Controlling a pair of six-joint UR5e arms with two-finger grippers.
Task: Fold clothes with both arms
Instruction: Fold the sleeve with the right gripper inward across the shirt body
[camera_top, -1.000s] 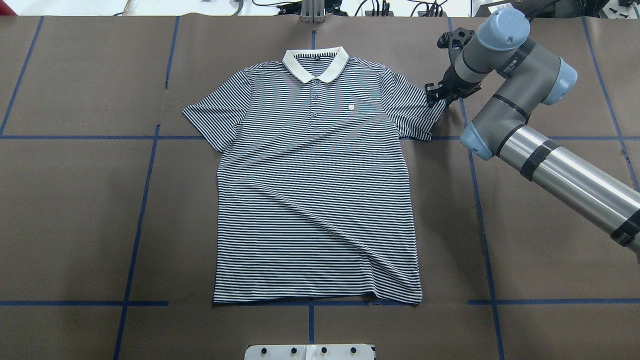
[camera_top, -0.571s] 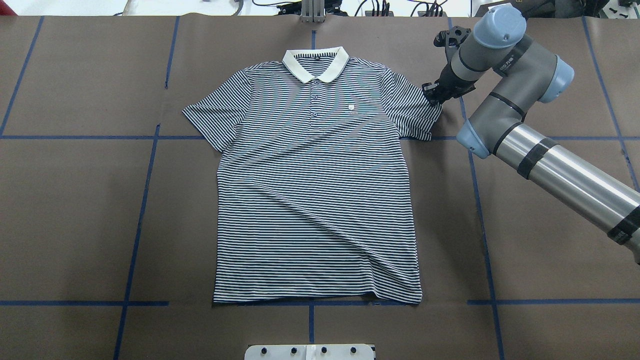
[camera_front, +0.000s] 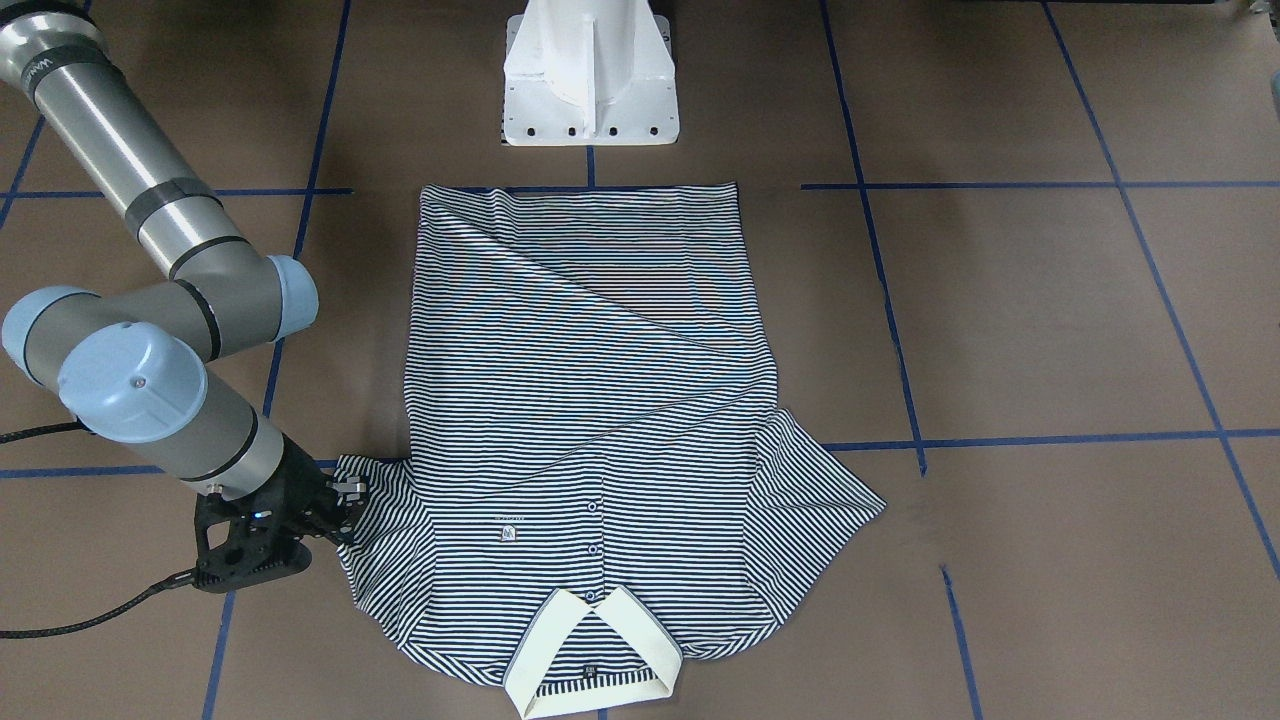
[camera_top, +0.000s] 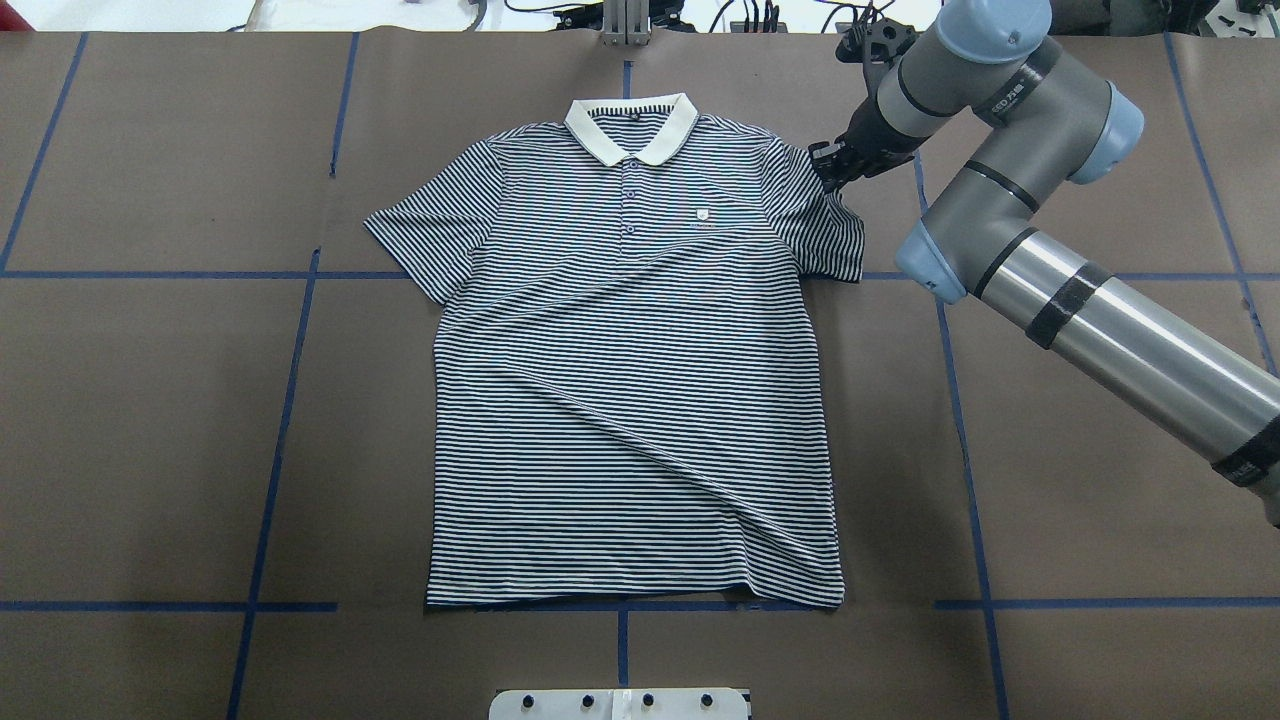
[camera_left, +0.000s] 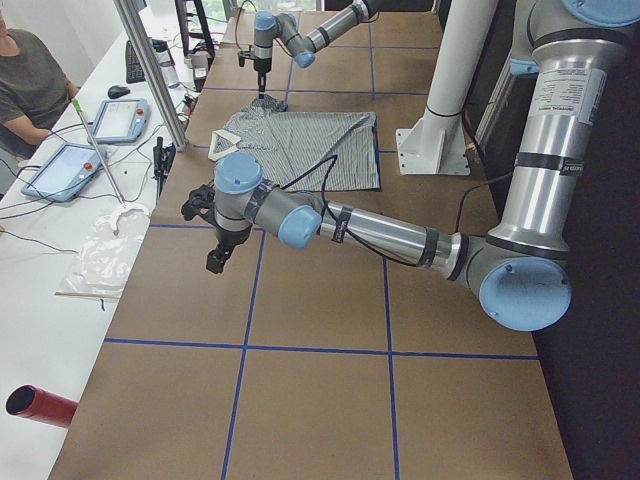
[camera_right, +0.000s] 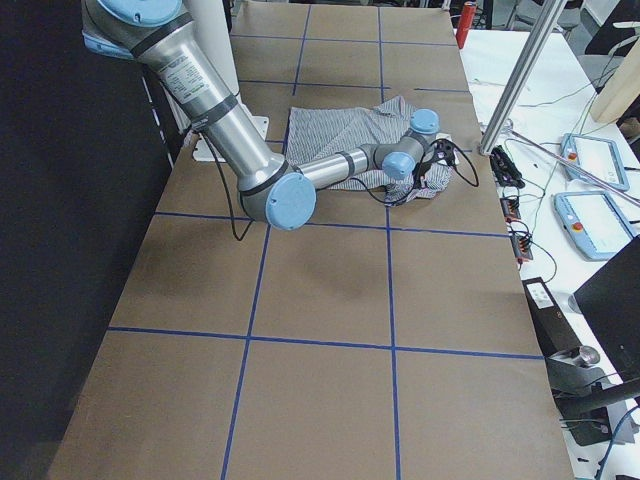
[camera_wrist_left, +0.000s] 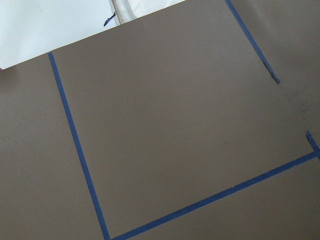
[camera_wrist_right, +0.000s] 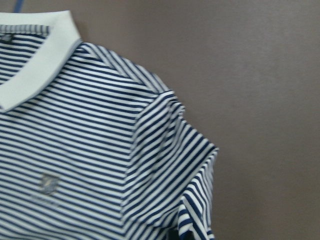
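Striped polo shirt (camera_top: 630, 400) on brown table (camera_top: 150, 450), blue tape grid (camera_top: 279, 450)

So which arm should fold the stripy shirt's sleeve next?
Right: the right arm's black end effector pinches the sleeve of the navy-and-white striped polo shirt. The left end effector hangs over bare brown table, away from the shirt.

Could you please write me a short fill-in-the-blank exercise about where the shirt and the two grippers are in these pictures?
1. The polo shirt lies flat with its collar pointing ___ from the white base.
2. The right gripper grips the shirt by one ___.
3. The left gripper hangs over bare table marked with ___ tape.
Missing words: away; sleeve; blue.
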